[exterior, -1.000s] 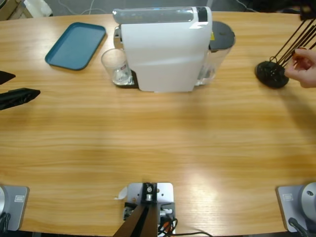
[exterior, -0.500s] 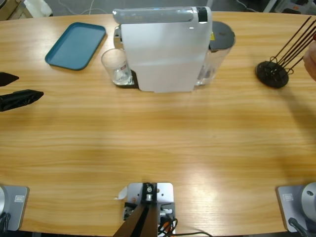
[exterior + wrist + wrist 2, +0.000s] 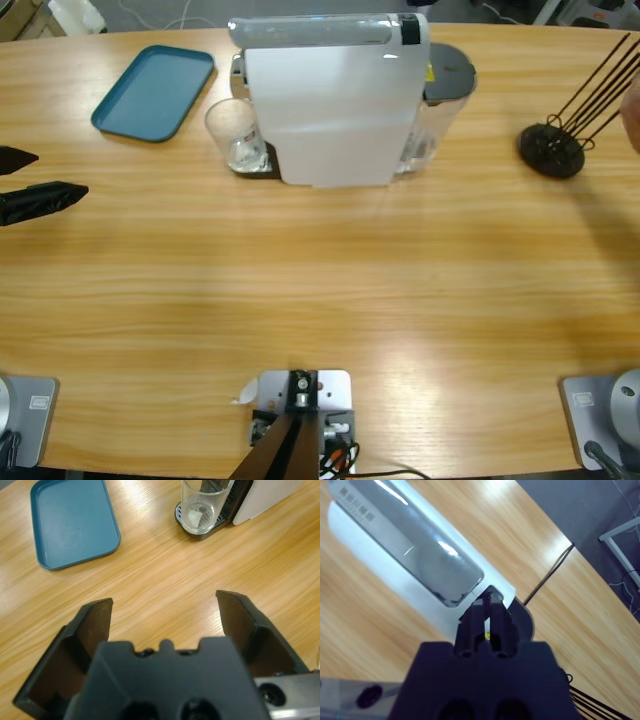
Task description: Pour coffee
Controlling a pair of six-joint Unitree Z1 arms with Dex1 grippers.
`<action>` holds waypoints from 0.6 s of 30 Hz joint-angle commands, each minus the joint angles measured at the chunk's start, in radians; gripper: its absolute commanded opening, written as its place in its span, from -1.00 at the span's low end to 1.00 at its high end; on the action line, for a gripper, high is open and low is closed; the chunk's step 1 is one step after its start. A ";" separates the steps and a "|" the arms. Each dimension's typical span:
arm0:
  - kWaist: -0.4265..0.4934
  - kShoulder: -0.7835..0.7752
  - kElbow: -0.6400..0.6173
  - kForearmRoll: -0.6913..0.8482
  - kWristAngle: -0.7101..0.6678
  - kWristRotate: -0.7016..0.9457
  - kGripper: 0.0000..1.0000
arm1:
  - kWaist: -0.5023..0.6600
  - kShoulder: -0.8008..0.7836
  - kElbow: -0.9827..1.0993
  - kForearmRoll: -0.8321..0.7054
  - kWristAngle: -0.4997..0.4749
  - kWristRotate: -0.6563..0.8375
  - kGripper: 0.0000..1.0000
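A white coffee machine (image 3: pixel 330 100) stands at the table's far middle, with a clear glass tumbler (image 3: pixel 235 135) on its black drip tray at its left side. I cannot make out coffee in the tumbler (image 3: pixel 202 505); its bottom looks pale. My left gripper (image 3: pixel 60 172) is at the left edge, open and holding nothing, well short of the glass. The left wrist view shows that left gripper (image 3: pixel 165 602) spread wide and pointing toward the tumbler. My right gripper (image 3: pixel 487 602) is shut, tips over the end of the machine's silver lid (image 3: pixel 410 545).
A blue tray (image 3: pixel 155 90) lies at the far left, beside the glass. A black stand (image 3: pixel 550 150) with thin rods sits at the far right. A person's hand (image 3: pixel 634 110) shows at the right edge. A grey-lidded water tank (image 3: pixel 445 80) adjoins the machine's right side.
The person's hand has drawn back from the black stand to the right edge. My left gripper has shifted only slightly.
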 commanded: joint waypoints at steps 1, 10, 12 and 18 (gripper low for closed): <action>-0.005 0.026 0.033 -0.009 0.001 -0.009 0.79 | -0.023 0.073 -0.014 0.010 -0.012 -0.013 -1.00; -0.005 0.026 0.032 -0.008 0.001 -0.009 0.79 | -0.050 0.074 0.010 0.006 -0.015 -0.013 -1.00; -0.005 0.027 0.032 -0.008 0.000 -0.008 0.79 | -0.052 0.076 0.008 0.006 -0.018 -0.013 -1.00; -0.005 0.028 0.031 -0.008 0.000 -0.008 0.79 | -0.052 0.080 0.010 0.006 -0.016 -0.010 -1.00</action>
